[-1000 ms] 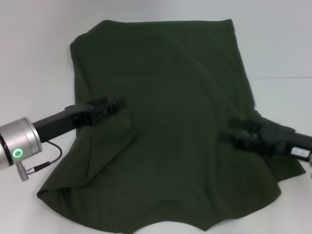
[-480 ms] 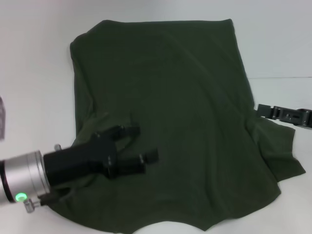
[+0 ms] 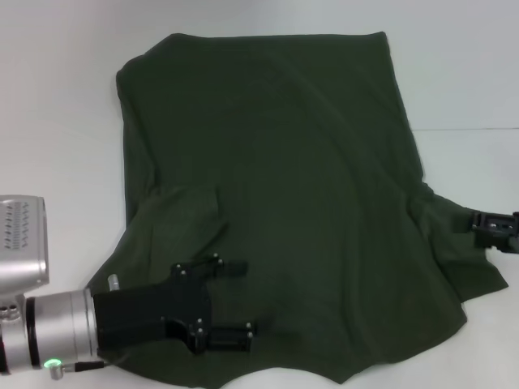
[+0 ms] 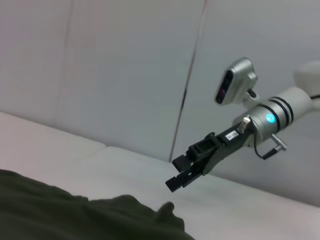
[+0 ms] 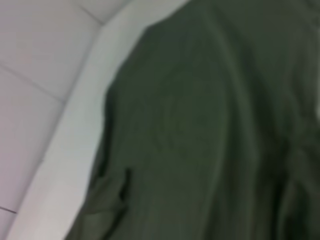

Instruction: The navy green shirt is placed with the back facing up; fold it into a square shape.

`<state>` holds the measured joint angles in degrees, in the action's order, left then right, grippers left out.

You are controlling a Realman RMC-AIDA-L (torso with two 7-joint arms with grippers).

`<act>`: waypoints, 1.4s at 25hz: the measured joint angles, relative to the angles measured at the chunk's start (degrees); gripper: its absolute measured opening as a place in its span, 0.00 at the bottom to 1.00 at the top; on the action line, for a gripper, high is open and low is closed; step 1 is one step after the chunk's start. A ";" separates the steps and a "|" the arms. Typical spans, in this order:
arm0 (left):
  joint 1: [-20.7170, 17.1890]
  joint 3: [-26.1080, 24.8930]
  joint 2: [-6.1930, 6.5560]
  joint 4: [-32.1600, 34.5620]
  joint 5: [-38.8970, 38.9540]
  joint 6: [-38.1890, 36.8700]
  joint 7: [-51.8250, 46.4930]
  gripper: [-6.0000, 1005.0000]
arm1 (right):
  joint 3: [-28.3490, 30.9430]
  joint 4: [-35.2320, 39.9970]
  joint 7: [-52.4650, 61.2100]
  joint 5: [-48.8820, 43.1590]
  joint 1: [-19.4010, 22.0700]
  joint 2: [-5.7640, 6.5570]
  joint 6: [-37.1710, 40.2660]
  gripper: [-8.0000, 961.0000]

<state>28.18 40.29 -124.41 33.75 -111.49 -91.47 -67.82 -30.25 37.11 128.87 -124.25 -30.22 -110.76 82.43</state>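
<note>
1 navy green shirt (image 3: 276,194) lies spread on the white table (image 3: 57,162). left gripper (image 3: 239,300) hovers over its near hem, fingers spread, empty. right gripper (image 4: 182,172) at the right sleeve edge, fingers parted, empty.

Lab: bare white table (image 3: 65,121), panelled wall (image 4: 100,60)

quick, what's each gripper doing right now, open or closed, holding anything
Left gripper: open, empty, over the near left part of the navy green shirt.
Right gripper: open, empty, off the shirt's right edge.
</note>
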 joint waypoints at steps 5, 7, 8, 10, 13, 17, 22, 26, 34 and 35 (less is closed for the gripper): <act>0.09 0.33 -0.05 -0.54 -1.48 0.06 0.97 0.96 | 0.35 0.03 1.58 -2.21 0.72 0.26 -1.54 0.90; 0.27 0.61 -0.05 -0.70 -2.03 0.24 1.01 0.96 | 0.36 0.07 1.62 -2.23 1.05 0.28 -2.58 0.90; 0.36 0.84 -0.05 -0.70 -2.18 0.39 1.01 0.96 | 0.36 0.07 1.62 -2.24 1.16 0.28 -3.20 0.90; 0.56 1.15 -0.05 -0.70 -2.27 0.54 1.02 0.96 | 0.18 0.07 1.62 -2.25 1.29 0.14 -4.22 0.90; 0.89 1.47 -0.03 -0.70 -2.31 0.58 1.02 0.96 | -0.04 0.07 1.52 -2.34 1.30 -0.16 -5.62 0.90; 1.18 1.94 0.05 -0.70 -2.41 1.01 1.11 0.96 | -0.14 -0.53 1.58 -3.93 1.03 -0.52 -7.49 0.90; 1.43 3.42 -0.02 -0.87 -2.51 3.43 1.10 0.95 | -0.24 -0.77 1.32 -5.27 0.79 -1.72 -9.36 0.90; 1.90 3.62 0.00 -1.58 -2.51 3.89 1.10 0.95 | -0.24 -0.79 1.08 -5.27 0.44 -2.12 -9.61 0.89; 2.13 3.59 0.04 -1.60 -2.50 5.09 0.92 0.96 | -0.25 -0.60 0.54 -5.17 0.00 -2.52 -10.97 0.89; 2.14 3.58 0.04 -1.60 -2.49 5.09 0.91 0.95 | -0.24 -0.65 0.54 -5.17 -0.06 -2.52 -11.23 0.89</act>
<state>30.32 43.87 -124.36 32.15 -113.97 -86.39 -66.91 -30.50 36.46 129.42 -129.42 -30.28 -113.28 71.20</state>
